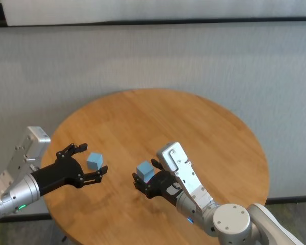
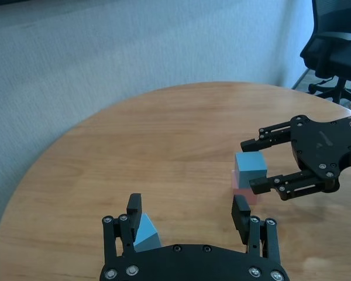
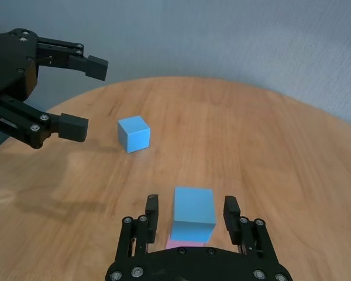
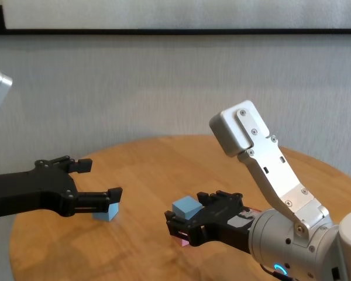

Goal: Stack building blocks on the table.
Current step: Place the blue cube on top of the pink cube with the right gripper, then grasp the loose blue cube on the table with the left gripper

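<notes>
On the round wooden table point(image 1: 194, 127), a light blue block point(image 1: 145, 171) sits stacked on the pale pink block point(image 3: 184, 241). My right gripper point(image 1: 145, 171) is open around this stack; in the right wrist view, gaps show between both fingers point(image 3: 152, 214) and the blue block point(image 3: 194, 212). The second light blue block point(image 1: 94, 160) lies alone on the table to the left. My left gripper point(image 1: 93, 158) is open and hovers at it, both fingers higher than the block point(image 2: 145, 234), not gripping.
The far and right parts of the tabletop point(image 2: 164, 134) are bare wood. A grey wall runs behind the table. A black office chair point(image 2: 339, 47) stands beyond the table's edge in the left wrist view.
</notes>
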Tool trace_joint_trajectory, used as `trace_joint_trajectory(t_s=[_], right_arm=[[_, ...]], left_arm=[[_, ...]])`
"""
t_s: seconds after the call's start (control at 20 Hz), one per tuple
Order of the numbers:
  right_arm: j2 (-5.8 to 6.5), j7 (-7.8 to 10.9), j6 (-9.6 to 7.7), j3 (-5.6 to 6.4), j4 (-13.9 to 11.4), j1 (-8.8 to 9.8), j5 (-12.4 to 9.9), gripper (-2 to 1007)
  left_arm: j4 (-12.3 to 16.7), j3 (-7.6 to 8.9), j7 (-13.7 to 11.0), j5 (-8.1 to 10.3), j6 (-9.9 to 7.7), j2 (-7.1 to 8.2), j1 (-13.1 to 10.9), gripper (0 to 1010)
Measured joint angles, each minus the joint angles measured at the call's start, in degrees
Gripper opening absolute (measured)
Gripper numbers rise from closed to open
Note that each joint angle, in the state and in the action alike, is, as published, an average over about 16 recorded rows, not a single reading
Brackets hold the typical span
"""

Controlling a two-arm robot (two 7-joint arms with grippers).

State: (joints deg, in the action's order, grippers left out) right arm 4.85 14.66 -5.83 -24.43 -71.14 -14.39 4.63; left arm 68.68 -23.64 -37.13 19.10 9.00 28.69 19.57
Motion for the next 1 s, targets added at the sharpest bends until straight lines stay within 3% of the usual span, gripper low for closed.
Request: trace_joint_trajectory(t_s=[0.25,0.5,0.75,1.0], right_arm=[[0.35,-0.02,0.28,0.79,-1.9,0.44,-0.6,802],[1.05,-0.38,0.61,2.48,-4.4,0.74,-1.8,925],[2.21,-0.9,0.9,5.09,-5.4,0.12,-3.1,989],[3.66,-1.19,1.1,7.15,-4.5,-0.86,-3.8,1000]], left_arm=[[0.0,0.0,0.0,0.0,0.0,0.0,0.0,1000],[0.0,0.0,0.0,0.0,0.0,0.0,0.0,1000],[0.0,0.0,0.0,0.0,0.0,0.0,0.0,1000],[0.0,0.0,0.0,0.0,0.0,0.0,0.0,1000]])
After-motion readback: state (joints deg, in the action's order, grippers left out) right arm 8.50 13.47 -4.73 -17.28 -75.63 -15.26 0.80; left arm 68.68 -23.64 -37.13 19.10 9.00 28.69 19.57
